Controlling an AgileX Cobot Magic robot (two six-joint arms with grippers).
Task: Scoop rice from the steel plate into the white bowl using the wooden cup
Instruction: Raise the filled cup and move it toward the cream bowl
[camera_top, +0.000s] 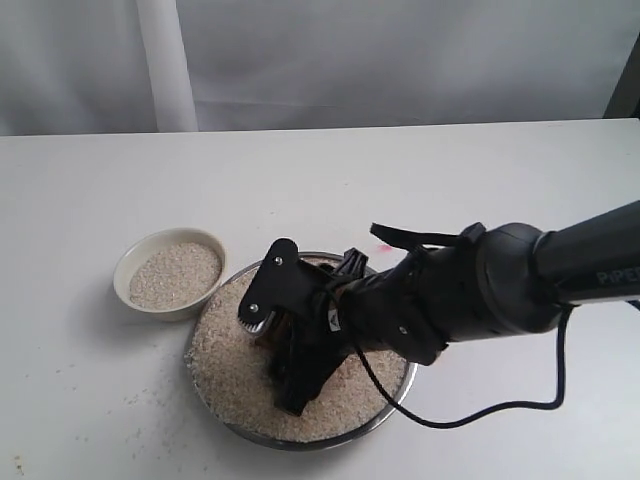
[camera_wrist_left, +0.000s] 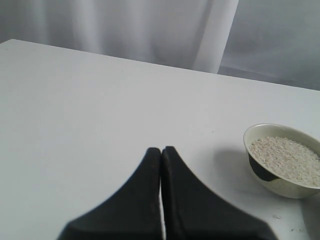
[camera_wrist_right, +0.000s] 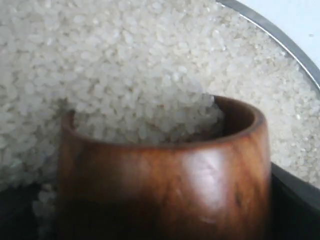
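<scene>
Containers: steel plate (camera_top: 335, 440) sits toward the front edge of the tabletop (camera_top: 90, 180), filled nearly rim to rim with rice (camera_top: 225, 375), a loose bed of off-white grains. White bowl (camera_top: 138, 303) stands just beside the plate on its left. Cannot tell whether the rims touch. The bowl holds a level layer of the same grains, well up toward its rim. A few stray grains lie on the tabletop near the plate.

Wooden cup (camera_wrist_right: 165, 185): down in the plate, tipped with its mouth into the rice bed, and grains have heaped into its opening. It lies between the two black fingers (camera_wrist_right: 297, 200) of the right gripper (camera_top: 283, 345), which clamp its sides.

Cup appearance: glossy reddish-brown wood with visible grain, rounded wall, thick smooth lip, darker inside.

Left gripper (camera_wrist_left: 161, 150): fingers pressed together, nothing between them, over bare tabletop apart from the bowl.
</scene>
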